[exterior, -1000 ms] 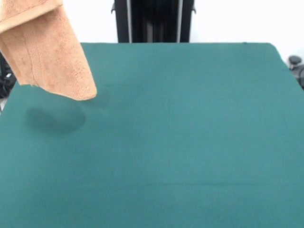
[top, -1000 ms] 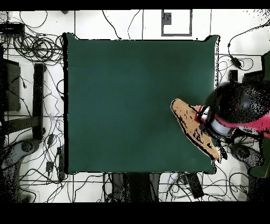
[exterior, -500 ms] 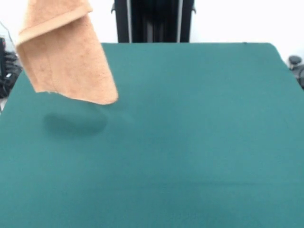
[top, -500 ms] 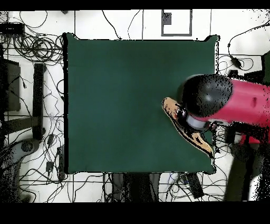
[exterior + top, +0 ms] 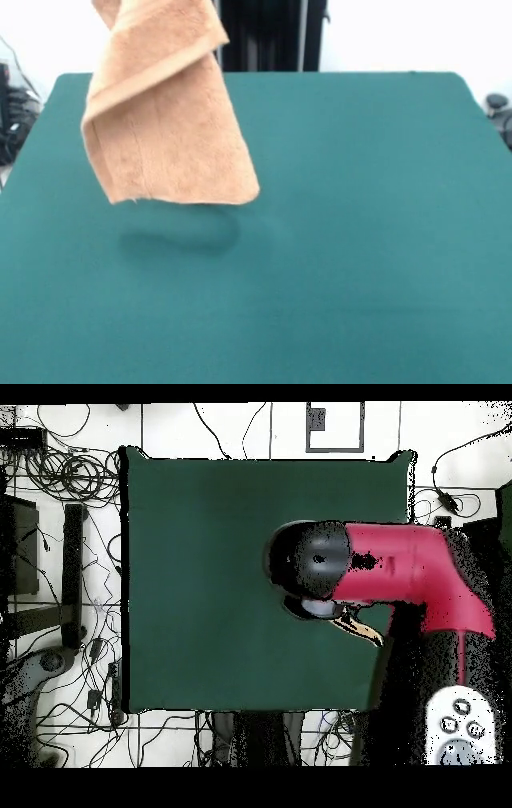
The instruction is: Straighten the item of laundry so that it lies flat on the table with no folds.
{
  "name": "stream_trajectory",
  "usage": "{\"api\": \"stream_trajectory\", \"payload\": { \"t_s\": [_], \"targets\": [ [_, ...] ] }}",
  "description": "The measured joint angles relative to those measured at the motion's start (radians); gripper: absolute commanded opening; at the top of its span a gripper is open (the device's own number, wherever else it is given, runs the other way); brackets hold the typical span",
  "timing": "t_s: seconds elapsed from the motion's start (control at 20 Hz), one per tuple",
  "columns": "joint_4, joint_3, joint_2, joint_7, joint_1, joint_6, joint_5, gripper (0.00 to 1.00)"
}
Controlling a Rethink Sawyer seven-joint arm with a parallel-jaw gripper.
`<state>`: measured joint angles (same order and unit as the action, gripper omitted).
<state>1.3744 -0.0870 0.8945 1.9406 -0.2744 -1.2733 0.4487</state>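
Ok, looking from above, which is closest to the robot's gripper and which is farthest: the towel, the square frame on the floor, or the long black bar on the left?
1. Towel: right beside the gripper, peeking out under the arm.
2. Square frame: on the floor at the picture's top.
3. Black bar: on the floor, far left.

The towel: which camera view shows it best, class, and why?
The front view: the towel hangs in full sight above the table, folded, casting a shadow. In the overhead view the red arm covers it, leaving only a tan sliver.
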Motion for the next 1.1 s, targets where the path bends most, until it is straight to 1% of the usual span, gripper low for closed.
{"api": "stream_trajectory", "payload": {
  "t_s": [0.45,0.9,1.1],
  "targets": [
    [0.007,0.054,-0.04,0.006,0.102,0.114,0.036,0.0],
    [0.035,0.12,-0.072,0.015,0.163,0.194,0.036,0.0],
    [0.044,0.189,-0.097,0.074,0.237,0.243,0.036,0.0]
  ]
}}
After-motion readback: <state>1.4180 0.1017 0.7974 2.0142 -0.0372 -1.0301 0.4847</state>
